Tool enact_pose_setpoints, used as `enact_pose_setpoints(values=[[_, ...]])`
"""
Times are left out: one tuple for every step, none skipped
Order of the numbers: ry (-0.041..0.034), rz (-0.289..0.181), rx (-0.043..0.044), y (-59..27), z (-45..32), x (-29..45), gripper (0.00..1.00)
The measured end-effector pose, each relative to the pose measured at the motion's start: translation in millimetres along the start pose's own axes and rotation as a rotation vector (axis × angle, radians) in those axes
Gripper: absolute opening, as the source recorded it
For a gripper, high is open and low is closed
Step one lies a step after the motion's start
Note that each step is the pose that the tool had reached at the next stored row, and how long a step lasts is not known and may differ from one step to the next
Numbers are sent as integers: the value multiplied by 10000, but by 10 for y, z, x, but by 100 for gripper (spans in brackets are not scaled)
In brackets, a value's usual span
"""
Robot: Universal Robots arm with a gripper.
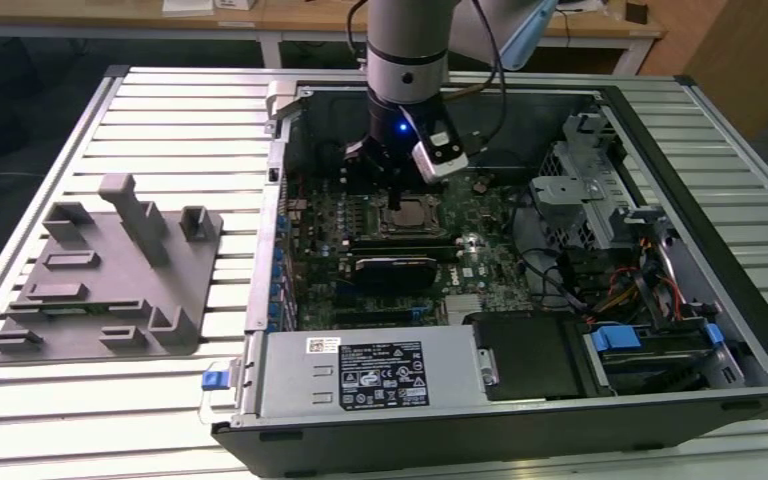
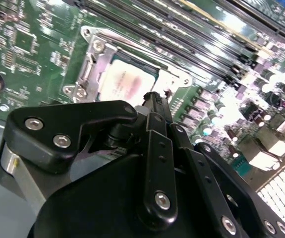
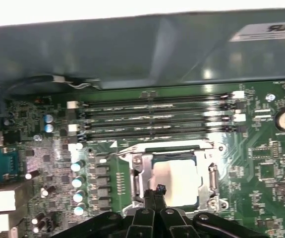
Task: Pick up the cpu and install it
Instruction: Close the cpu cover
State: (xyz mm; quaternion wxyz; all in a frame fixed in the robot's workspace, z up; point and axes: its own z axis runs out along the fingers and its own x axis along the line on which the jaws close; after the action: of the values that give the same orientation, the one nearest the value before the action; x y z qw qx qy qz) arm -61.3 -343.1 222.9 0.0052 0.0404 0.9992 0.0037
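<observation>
I judge the install step nearly complete: the small, flat, square cpu (image 3: 178, 179) with its matte silvery top lies inside the bright steel socket frame (image 3: 213, 177), at 12 o'clock from the black rectangular block (image 1: 391, 268) in the exterior view. The black gripper (image 3: 154, 192) hovers at the chip's edge, fingers drawn together and empty. Seating calls for flat, square alignment.

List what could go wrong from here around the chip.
The gripper hangs just over the chip, which lies inside the socket frame. Whether it sits flat I cannot tell, so a downward push might damage it. The memory slots run close beside the socket, so a sideways slip could hit them.
</observation>
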Motion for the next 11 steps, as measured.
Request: enact_pose_setpoints(values=[[-1, -1, -1, 2, 1, -21, 11], [-1, -2, -1, 4, 1, -43, 11], [-1, -2, -1, 5, 1, -63, 11], [-1, -1, -1, 7, 1, -83, 11], [-1, -1, -1, 8, 1, -101, 11], [-1, 0, 0, 10, 1, -120, 11], [0, -1, 0, 11, 2, -138, 11], [0, -2, 0, 12, 2, -155, 11], [-1, -2, 0, 14, 2, -170, 11], [-1, -1, -1, 15, 2, -183, 11], [-1, -2, -1, 16, 3, -195, 11]])
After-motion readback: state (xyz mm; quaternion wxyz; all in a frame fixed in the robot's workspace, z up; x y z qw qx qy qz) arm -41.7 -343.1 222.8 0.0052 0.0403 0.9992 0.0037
